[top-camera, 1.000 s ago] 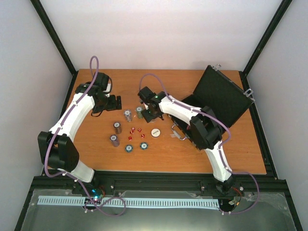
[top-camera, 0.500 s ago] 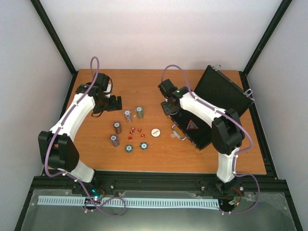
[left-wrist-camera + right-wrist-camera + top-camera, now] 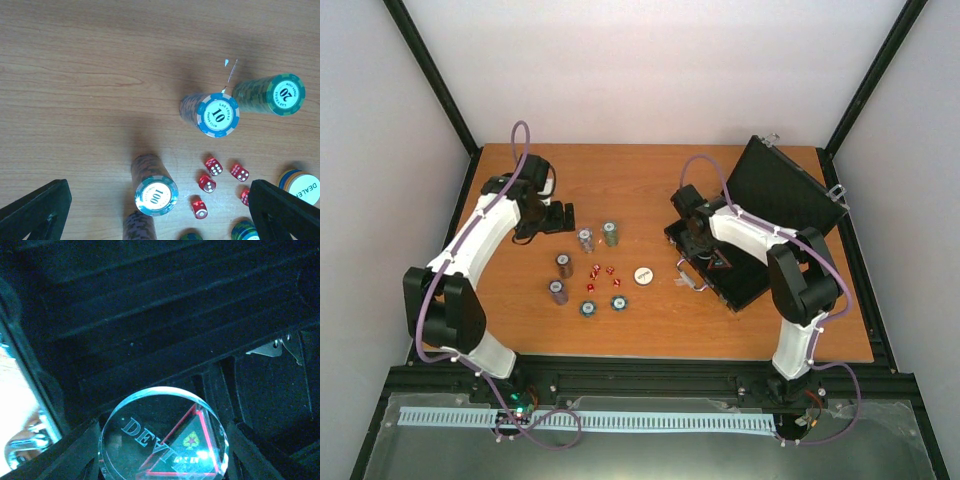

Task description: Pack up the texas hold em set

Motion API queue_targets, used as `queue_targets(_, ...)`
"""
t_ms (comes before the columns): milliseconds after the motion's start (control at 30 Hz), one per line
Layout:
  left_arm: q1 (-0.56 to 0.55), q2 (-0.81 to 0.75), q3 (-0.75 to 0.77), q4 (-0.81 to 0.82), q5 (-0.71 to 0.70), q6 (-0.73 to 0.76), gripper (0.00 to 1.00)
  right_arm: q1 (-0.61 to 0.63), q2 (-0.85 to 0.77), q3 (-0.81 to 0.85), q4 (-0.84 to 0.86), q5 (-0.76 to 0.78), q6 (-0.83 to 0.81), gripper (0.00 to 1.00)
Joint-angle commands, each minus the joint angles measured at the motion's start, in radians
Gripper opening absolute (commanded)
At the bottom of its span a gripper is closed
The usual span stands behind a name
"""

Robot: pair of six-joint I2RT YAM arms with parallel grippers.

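Overhead: orange wooden surface (image 3: 650, 190) between pale walls (image 3: 650, 70) carries an open flat black rectangular case (image 3: 780, 195); chip stacks (image 3: 585, 240) and red dice (image 3: 600, 272) lie left of it. Left wrist: left tool (image 3: 157, 195) apart, fingers (image 3: 35, 215) cropped. Right wrist: right tool (image 3: 162, 450) clamps a clear round disc (image 3: 150, 415) over the dim case

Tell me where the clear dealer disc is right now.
In the right wrist view, the clear dealer disc sits gripped between the right fingers, just over the ridged interior of the open black case, which lies on the right side of the top view.
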Motion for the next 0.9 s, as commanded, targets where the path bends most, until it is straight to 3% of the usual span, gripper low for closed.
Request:
queue_targets(0,-0.004,0.017,-0.001,0.016,0.016,0.002,1.00,-0.013,-0.043,-0.031,0.038,0.052,0.017,0.48)
queue_targets(233,-0.004,0.035,0.007,0.020,0.024,0.000,1.00,-0.016,-0.050,-0.076,0.048,0.043,0.035,0.53)
queue_targets(400,-0.004,0.042,0.010,0.023,0.029,0.001,1.00,-0.016,-0.044,-0.079,0.045,0.046,0.047,0.75)
queue_targets(633,-0.004,0.047,0.014,0.026,0.030,0.002,1.00,-0.017,-0.044,-0.045,0.033,0.038,0.043,0.83)
queue_targets(767,-0.004,0.046,0.018,0.023,0.029,0.003,1.00,-0.017,-0.067,-0.019,0.020,0.019,0.048,0.96)
queue_targets(867,-0.004,0.046,0.022,0.023,0.028,0.005,1.00,-0.017,-0.090,0.009,0.005,-0.031,0.042,1.00)
